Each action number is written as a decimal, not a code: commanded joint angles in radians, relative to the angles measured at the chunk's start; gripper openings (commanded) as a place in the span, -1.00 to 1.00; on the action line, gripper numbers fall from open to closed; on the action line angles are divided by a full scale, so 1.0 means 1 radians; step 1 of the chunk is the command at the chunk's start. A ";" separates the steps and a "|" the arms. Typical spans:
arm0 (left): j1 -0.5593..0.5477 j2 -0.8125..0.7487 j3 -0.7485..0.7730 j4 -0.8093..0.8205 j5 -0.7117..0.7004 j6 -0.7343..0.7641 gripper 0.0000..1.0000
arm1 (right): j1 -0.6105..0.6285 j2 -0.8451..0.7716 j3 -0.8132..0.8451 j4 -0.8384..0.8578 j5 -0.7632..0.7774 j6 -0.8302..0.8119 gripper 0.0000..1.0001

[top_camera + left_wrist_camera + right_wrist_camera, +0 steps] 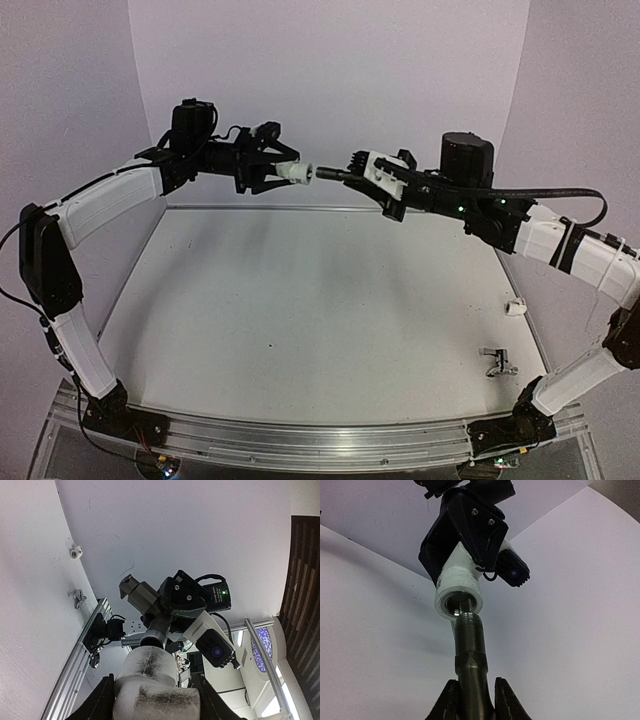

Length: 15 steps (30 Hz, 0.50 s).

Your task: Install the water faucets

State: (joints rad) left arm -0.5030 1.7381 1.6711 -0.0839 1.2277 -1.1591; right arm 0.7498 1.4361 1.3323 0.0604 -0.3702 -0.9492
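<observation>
Right fingers (450, 702) clamp dark faucet (471, 655), left fingers (100, 705) clamp white fitting (150, 680), tip at mouth

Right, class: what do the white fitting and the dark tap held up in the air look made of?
White fitting: likely plastic, matte and opaque, with a shiny threaded metal-looking insert. Dark tap: probably metal, smooth grey satin sheen, cut threads at its tip.

Dark faucet (470, 652) dull metal; fitting (152, 677) white plastic (scuffed).
</observation>
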 commanded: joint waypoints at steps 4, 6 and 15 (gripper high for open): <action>0.006 -0.043 0.015 0.061 0.034 -0.049 -1.00 | 0.007 -0.008 0.052 0.056 -0.012 -0.059 -1.00; 0.006 -0.041 0.024 0.061 0.031 -0.053 -1.00 | 0.008 -0.002 0.057 0.052 -0.018 -0.058 -1.00; 0.006 -0.028 0.041 0.061 0.003 -0.082 -1.00 | 0.020 0.024 0.087 0.052 -0.014 -0.046 -1.00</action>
State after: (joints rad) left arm -0.5020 1.7344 1.6711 -0.0767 1.2341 -1.2170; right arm 0.7572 1.4462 1.3528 0.0521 -0.3770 -0.9977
